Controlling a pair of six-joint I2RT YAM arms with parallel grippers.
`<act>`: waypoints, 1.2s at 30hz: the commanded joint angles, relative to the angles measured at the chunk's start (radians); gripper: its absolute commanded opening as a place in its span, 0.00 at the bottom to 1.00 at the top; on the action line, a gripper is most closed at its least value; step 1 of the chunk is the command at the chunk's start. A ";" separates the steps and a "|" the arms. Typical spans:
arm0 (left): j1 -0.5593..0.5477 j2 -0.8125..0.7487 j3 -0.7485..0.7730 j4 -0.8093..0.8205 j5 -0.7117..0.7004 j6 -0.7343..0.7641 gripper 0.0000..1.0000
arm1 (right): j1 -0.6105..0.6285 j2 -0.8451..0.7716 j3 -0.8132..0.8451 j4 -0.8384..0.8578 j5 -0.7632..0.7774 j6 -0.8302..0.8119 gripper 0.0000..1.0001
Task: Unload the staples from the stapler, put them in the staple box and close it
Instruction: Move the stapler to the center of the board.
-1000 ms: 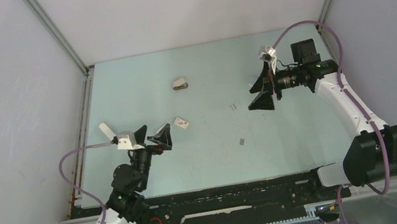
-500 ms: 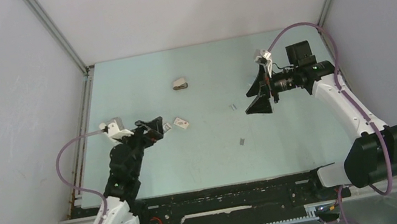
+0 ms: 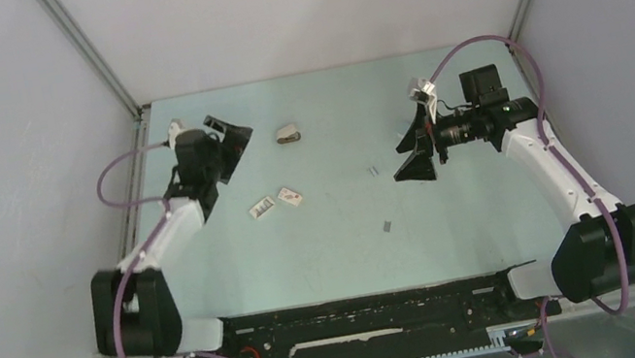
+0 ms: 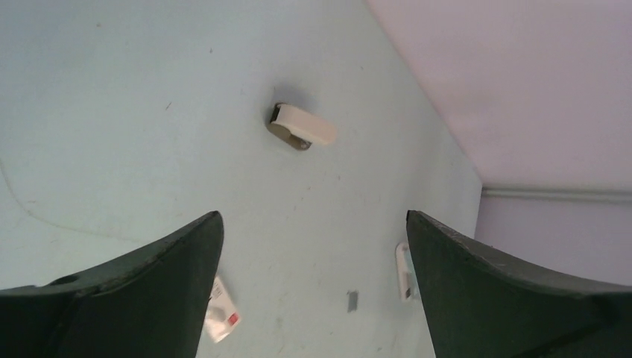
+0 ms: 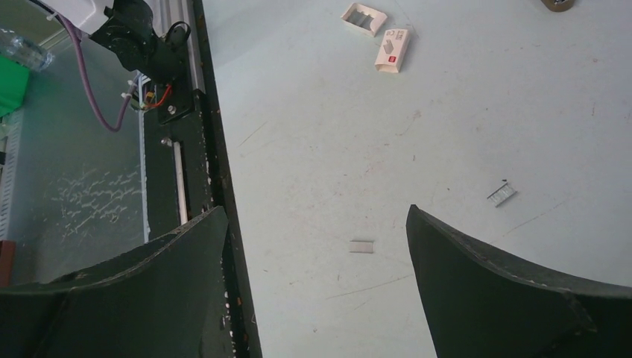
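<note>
The stapler shows plainly in the middle of the left wrist view, ahead of my fingers; the top view shows it too. Staples lie loose on the table: one strip (image 3: 372, 170) left of my right gripper (image 3: 407, 151), another (image 3: 387, 224) nearer the front. The right wrist view has the same two strips (image 5: 361, 247) (image 5: 501, 194) below its open, empty gripper (image 5: 317, 212). My left gripper (image 3: 224, 161) is open at the back left, holding nothing. Its own view (image 4: 313, 224) has a staple strip (image 4: 352, 300) between the fingers.
The squat dark stapler with a white top (image 3: 288, 134) (image 4: 298, 127) sits at the back middle. Two small white boxes (image 3: 261, 207) (image 3: 289, 197) lie left of centre, one an open tray (image 5: 364, 19) beside a labelled box (image 5: 393, 49). The black front rail (image 5: 201, 149) borders the table.
My left arm has moved straight back, uncovering the second white box. The right gripper shifted only slightly.
</note>
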 commanded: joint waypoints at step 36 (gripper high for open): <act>-0.065 0.812 1.246 -0.821 0.390 1.584 0.86 | -0.044 -0.009 0.010 -0.007 0.007 -0.039 1.00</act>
